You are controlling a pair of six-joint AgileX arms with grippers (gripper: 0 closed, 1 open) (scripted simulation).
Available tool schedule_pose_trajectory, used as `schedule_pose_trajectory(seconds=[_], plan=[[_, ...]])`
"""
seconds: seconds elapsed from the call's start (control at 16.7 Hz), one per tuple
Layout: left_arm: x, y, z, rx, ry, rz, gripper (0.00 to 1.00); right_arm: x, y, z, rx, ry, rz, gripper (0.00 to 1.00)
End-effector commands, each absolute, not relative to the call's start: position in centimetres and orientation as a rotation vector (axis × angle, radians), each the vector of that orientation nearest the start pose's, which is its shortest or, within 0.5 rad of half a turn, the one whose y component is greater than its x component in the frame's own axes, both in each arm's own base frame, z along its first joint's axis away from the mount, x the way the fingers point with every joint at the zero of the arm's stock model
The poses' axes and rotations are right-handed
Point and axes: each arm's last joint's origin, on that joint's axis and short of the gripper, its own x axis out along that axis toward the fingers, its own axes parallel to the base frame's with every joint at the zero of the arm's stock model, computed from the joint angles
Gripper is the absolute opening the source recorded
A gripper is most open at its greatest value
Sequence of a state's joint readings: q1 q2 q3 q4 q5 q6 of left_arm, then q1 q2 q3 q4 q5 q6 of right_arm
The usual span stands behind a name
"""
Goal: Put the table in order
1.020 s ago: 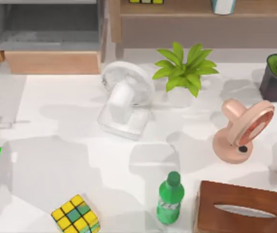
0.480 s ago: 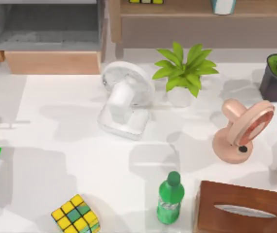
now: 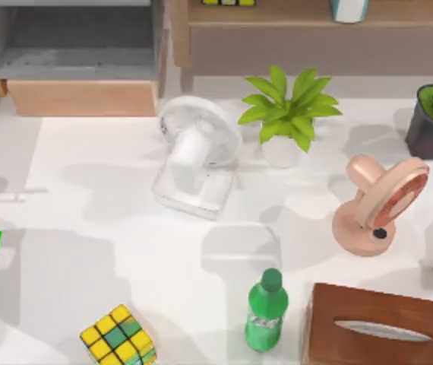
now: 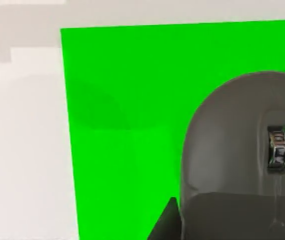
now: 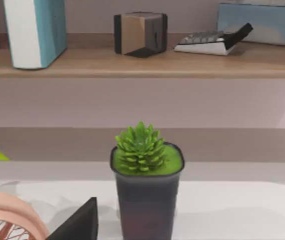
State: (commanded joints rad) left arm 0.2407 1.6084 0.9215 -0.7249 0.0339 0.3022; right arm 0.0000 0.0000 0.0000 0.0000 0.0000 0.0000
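Clutter covers the table (image 3: 125, 251): a white fan (image 3: 196, 163), pink fan (image 3: 376, 201), leafy plant (image 3: 289, 110), green bottle (image 3: 266, 310), puzzle cube (image 3: 118, 335) and brown tissue box (image 3: 380, 327). Left wrist view — a grey mouse (image 4: 242, 155) rests on a green mat (image 4: 127, 125) at the table's left edge; right wrist view — a potted succulent (image 5: 143, 187) stands before a wooden shelf (image 5: 142, 62). Whether either arm's fingers are spread or pressed together, I cannot tell.

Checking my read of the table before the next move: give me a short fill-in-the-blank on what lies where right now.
1. The computer mouse in the left wrist view rests on a ____ mat.
2. The bottle standing left of the tissue box is ____.
3. The fan right of the white fan is ____.
4. The cube lies near the table's front-____ corner.

Missing words: green; green; pink; left
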Motion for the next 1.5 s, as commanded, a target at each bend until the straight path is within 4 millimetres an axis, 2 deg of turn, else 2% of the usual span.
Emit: schedule_pose_trajectory(seconds=[0.42,0.72,1.02,1.5], plan=[[27.5,5.9,18.7,0.151,1.246,-0.084,0.00,10.6,-0.1,16.0,0.000,0.000,0.000,1.00],[27.6,5.8,19.3,0.177,1.211,-0.077,0.00,10.6,-0.1,16.0,0.000,0.000,0.000,1.00],[27.6,6.0,18.2,0.140,1.264,-0.050,0.00,10.6,-0.1,16.0,0.000,0.000,0.000,1.00],[27.4,6.9,14.6,0.046,1.424,-0.017,0.00,10.6,-0.1,16.0,0.000,0.000,0.000,1.00]])
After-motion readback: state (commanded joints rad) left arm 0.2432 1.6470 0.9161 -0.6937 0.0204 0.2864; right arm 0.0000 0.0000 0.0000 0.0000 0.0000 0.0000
